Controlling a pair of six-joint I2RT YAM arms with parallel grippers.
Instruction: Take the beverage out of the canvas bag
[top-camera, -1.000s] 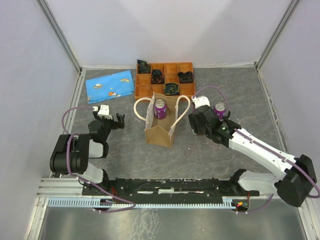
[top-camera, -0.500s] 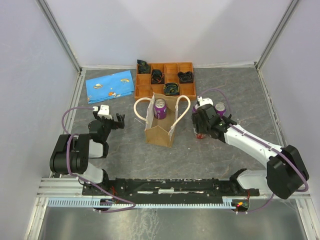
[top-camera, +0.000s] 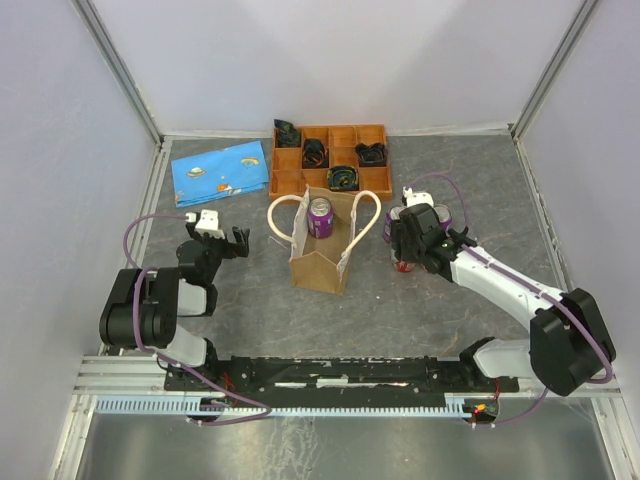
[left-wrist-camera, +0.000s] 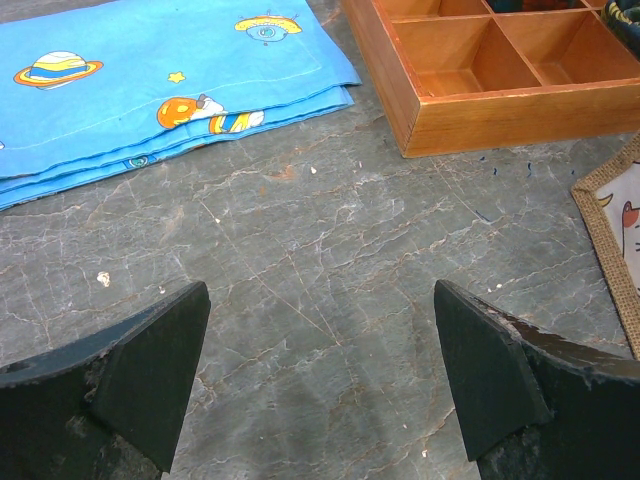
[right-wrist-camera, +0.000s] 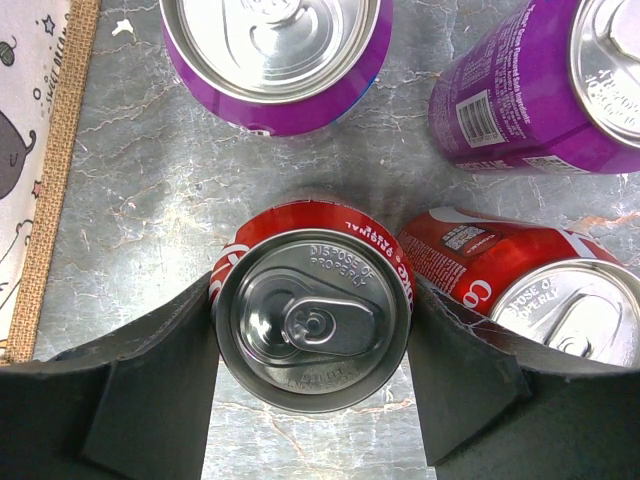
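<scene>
The canvas bag (top-camera: 320, 255) stands upright mid-table with cream rope handles; a purple can (top-camera: 320, 217) stands inside it. Its burlap edge shows in the right wrist view (right-wrist-camera: 45, 150) and the left wrist view (left-wrist-camera: 610, 235). My right gripper (top-camera: 405, 252) is to the right of the bag, shut on an upright red cola can (right-wrist-camera: 312, 320), with a finger pressed on each side (right-wrist-camera: 165, 370). I cannot tell if that can rests on the table. My left gripper (top-camera: 232, 240), to the left of the bag, is open and empty over bare table (left-wrist-camera: 320, 370).
Around the held can stand two purple cans (right-wrist-camera: 275, 60) (right-wrist-camera: 560, 80) and a second red can (right-wrist-camera: 520, 285). An orange compartment tray (top-camera: 330, 158) with dark items is behind the bag. A blue patterned cloth (top-camera: 220, 170) lies at the back left.
My right wrist has shifted slightly right and back beside the standing cans, and that arm's elbow has drawn in. The left arm has not moved.
</scene>
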